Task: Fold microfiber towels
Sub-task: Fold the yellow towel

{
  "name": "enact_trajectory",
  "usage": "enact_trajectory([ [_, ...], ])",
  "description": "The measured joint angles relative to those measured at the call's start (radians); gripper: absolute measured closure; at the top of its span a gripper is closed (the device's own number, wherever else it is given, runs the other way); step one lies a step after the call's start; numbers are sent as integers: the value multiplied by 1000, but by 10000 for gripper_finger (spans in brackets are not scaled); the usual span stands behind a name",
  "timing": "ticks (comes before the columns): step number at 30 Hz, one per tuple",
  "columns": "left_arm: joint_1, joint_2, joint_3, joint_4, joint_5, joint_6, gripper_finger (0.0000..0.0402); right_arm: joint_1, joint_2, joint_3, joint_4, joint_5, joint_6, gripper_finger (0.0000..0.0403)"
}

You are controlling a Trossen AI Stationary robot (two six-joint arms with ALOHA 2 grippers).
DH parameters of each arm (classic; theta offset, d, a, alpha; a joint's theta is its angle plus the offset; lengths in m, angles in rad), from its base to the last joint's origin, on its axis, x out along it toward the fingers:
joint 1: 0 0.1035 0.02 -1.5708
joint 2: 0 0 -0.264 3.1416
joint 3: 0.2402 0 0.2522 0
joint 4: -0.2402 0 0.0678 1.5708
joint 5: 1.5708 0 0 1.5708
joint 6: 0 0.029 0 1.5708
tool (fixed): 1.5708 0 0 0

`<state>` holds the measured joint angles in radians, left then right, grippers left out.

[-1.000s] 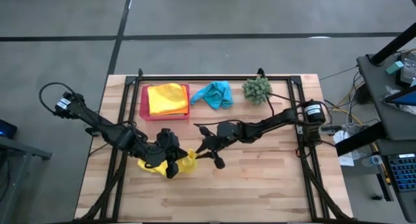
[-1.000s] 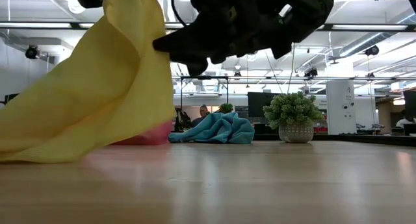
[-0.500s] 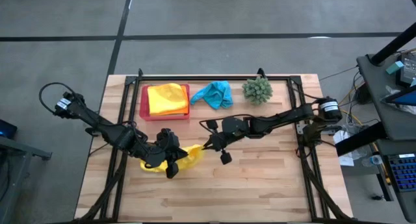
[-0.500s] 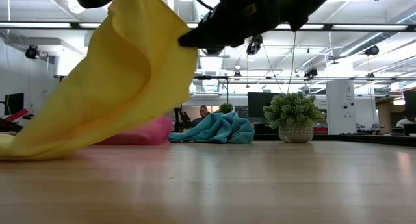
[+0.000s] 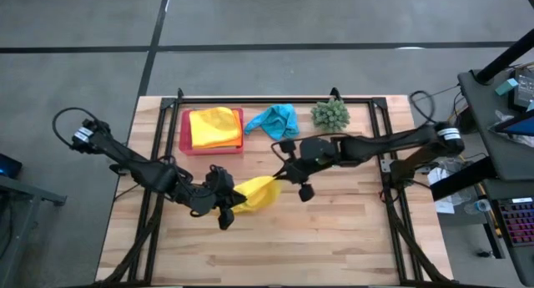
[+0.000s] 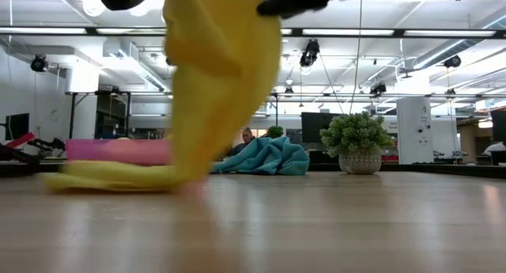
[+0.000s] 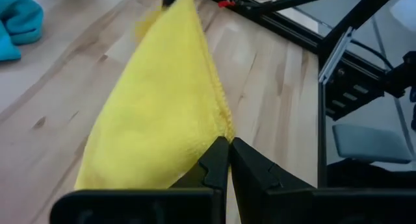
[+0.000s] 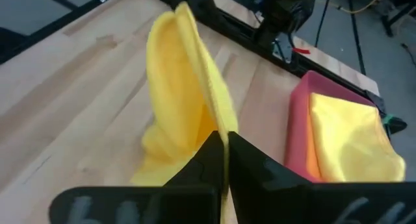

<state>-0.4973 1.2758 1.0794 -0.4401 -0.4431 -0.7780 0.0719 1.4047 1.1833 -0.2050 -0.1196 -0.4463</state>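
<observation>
Fingers of both grippers are closed on the same yellow towel [image 5: 255, 194], each holding one corner. The left gripper [image 5: 227, 206] holds the corner near the front middle of the surface [image 5: 350, 238], and the right gripper [image 5: 284, 176] holds the opposite corner, at about the same height and slightly closer to the back. Between them the towel hangs stretched; in the low view only its lower edge lies on the wood. In the left wrist view the left fingers [image 7: 214, 160] pinch the towel edge, and in the right wrist view the right fingers [image 8: 211, 149] do the same.

I judge that the step in hand is spreading this towel out, before any fold is made. The next move probably calls for both arms to pull apart evenly and lower the towel flat, without letting a corner slip.

At the back, a pink tray [image 5: 185, 146] carries a yellow and an orange towel [image 5: 215, 128]. Just beside it lies a crumpled blue towel [image 5: 275, 121], then a small green plant [image 5: 330, 114].
</observation>
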Motion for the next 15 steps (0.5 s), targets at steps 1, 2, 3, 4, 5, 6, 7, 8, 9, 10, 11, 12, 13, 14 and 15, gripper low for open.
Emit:
enact_trajectory([
  [1,0,6,0,3,0,0,401,0,-11,21,-46,0,-4,394],
  [2,0,11,0,7,0,0,401,0,-20,42,-91,0,-13,394],
  [3,0,17,0,15,0,0,401,0,-27,59,-133,0,-18,394],
  [4,0,23,0,20,0,0,401,0,-31,76,-173,0,-25,394],
  [5,1,28,0,19,0,0,401,0,-35,94,-204,5,-32,394],
  [6,1,33,0,18,-1,0,401,0,-36,111,-236,10,-40,394],
  [7,1,39,0,19,-1,0,401,-1,-36,129,-267,13,-44,394],
  [8,1,42,0,19,-1,0,401,-2,-35,146,-297,14,-47,394],
  [9,1,44,0,17,-1,0,401,-2,-33,164,-327,14,-49,394],
  [10,1,48,0,18,-1,0,401,-2,-29,179,-350,15,-50,394],
  [11,1,51,0,18,-1,0,401,-3,-26,191,-370,15,-51,394],
  [12,1,53,0,17,-1,0,401,-3,-22,201,-387,15,-52,394],
  [13,1,55,0,14,0,0,401,-3,-21,208,-402,15,-54,394],
  [14,1,56,0,12,0,0,401,-3,-21,214,-418,16,-58,394],
  [15,1,57,0,14,0,0,401,-5,-21,218,-429,16,-62,394],
])
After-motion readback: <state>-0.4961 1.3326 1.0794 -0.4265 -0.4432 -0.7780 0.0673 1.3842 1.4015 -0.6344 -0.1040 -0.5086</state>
